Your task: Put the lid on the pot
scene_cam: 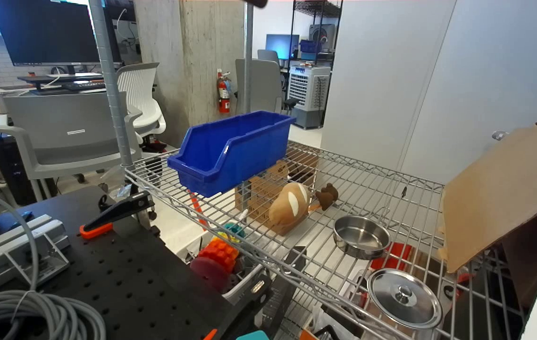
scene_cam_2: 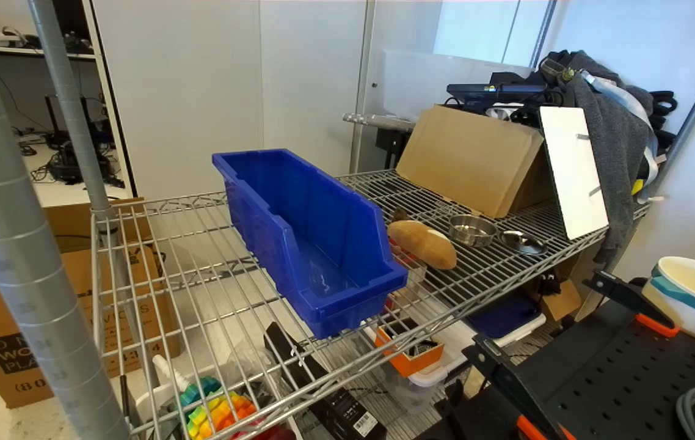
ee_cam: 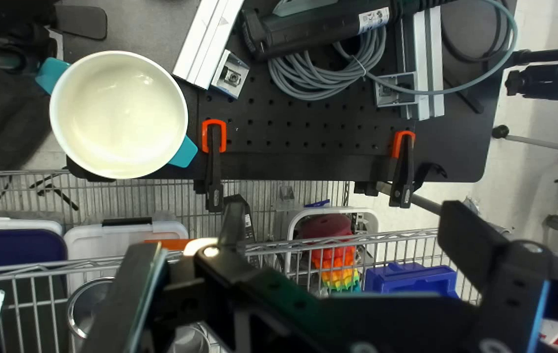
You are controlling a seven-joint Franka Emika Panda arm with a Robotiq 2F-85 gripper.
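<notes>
The shiny silver lid [scene_cam: 404, 299] lies flat, knob up, on the wire shelf; it also shows in an exterior view [scene_cam_2: 523, 242]. The small steel pot [scene_cam: 362, 237] stands upright and uncovered beside the lid, apart from it; it also shows in an exterior view [scene_cam_2: 471, 231]. In the wrist view the lid [ee_cam: 88, 305] and the pot [ee_cam: 190, 341] show at the lower left, partly hidden by the gripper. My gripper [ee_cam: 350, 228] is open, its fingers wide apart with nothing between them. Its fingers do not show clearly in the exterior views.
A blue bin [scene_cam: 238, 153], a bread-shaped plush [scene_cam: 290, 204] and a leaning cardboard box [scene_cam: 504, 189] are on the wire shelf. A black perforated table [ee_cam: 308, 127] bears a cream pot with teal handles [ee_cam: 118, 115], clamps and coiled cable. Shelf posts rise at the corners.
</notes>
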